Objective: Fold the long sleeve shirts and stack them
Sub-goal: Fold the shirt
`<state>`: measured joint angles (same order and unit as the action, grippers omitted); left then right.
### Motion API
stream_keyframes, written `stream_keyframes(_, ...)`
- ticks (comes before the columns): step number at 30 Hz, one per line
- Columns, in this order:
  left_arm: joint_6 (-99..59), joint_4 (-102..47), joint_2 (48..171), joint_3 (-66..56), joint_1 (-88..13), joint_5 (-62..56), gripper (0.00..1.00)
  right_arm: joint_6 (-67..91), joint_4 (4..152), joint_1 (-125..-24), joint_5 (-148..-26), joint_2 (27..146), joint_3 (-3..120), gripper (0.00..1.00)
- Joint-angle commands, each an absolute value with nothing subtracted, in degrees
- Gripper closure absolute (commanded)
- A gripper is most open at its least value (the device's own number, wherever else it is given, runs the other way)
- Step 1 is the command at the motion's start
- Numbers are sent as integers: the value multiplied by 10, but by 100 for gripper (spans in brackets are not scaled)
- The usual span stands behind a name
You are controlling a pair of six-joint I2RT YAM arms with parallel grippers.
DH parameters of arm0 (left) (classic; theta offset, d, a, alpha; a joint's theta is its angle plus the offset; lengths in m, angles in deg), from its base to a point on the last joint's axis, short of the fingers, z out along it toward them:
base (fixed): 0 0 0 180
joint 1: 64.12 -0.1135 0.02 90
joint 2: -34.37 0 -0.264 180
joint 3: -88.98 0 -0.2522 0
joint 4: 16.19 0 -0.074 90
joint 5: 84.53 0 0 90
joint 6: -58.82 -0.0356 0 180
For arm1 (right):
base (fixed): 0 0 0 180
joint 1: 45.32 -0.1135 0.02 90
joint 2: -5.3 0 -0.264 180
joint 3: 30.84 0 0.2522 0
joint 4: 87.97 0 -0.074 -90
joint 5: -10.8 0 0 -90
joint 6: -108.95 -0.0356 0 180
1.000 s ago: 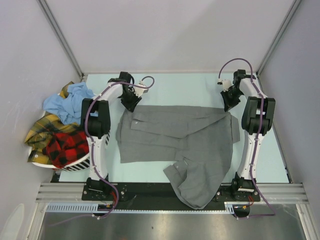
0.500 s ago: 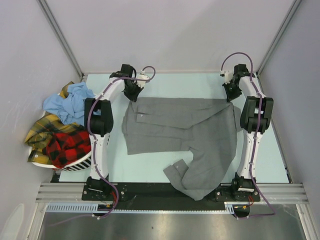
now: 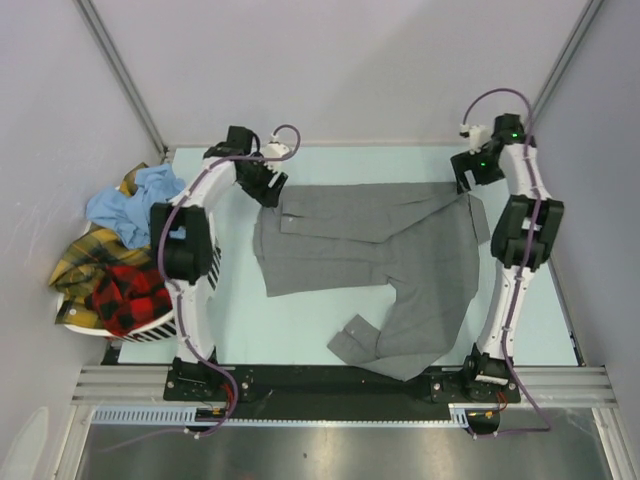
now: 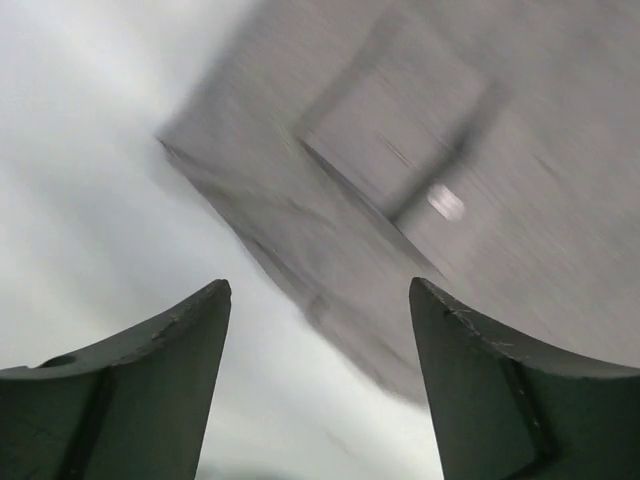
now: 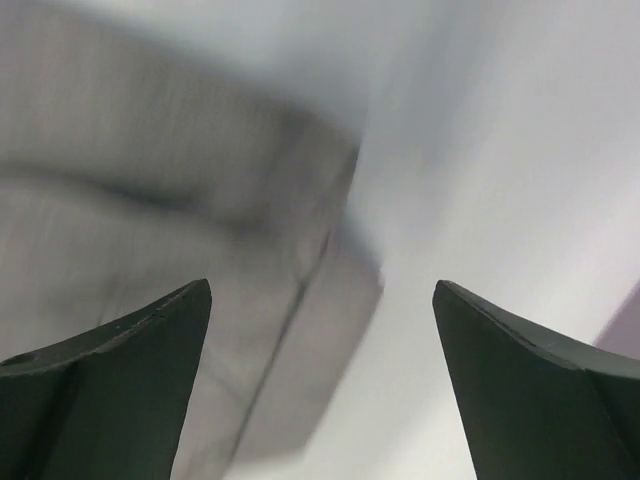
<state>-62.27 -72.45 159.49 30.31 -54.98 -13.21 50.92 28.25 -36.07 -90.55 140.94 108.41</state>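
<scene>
Table (image 4: 80,150) and grey shirt (image 4: 500,120) fill wrist views; basket (image 3: 152,331) shows only overhead.

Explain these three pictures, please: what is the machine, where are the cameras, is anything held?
Two white robot arms are bolted at the near edge of a pale green table. The wide picture looks down from above and behind them. The other two come from cameras on the wrists, the dark wedges being each gripper's own fingers. A grey shirt lies mostly flat on the table. Other shirts, blue and plaid, are heaped on a white basket at left. The left gripper and right gripper stand open over the shirt's far corners, holding nothing.
</scene>
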Motion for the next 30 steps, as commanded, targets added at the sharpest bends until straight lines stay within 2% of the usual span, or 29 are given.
stream_keyframes(1, -672, -700, 1370, 159, -548, -239, 20, 587, 160, -308, -1050, 1213, 1013, 0)
stream_keyframes(3, -698, -701, 1293, 66, -543, -247, 14, 668, 118, -295, -1084, 1129, 908, 0)
stream_keyframes(7, -735, -706, 1201, -67, -519, -250, 15, 783, 66, -306, -1050, 1003, 678, 8)
stream_keyframes(12, -773, -706, 1131, -198, -484, -252, 19, 815, 134, -350, -1015, 878, 448, 17)
stream_keyframes(19, -803, -714, 1118, -266, -457, -250, 26, 786, 273, -474, -964, 832, 326, 31)
stream_keyframes(24, -835, -716, 1130, -289, -450, -228, 33, 822, 309, -485, -928, 841, 294, 37)
stream_keyframes(30, -847, -707, 1142, -301, -444, -208, 35, 883, 310, -462, -912, 823, 273, 37)
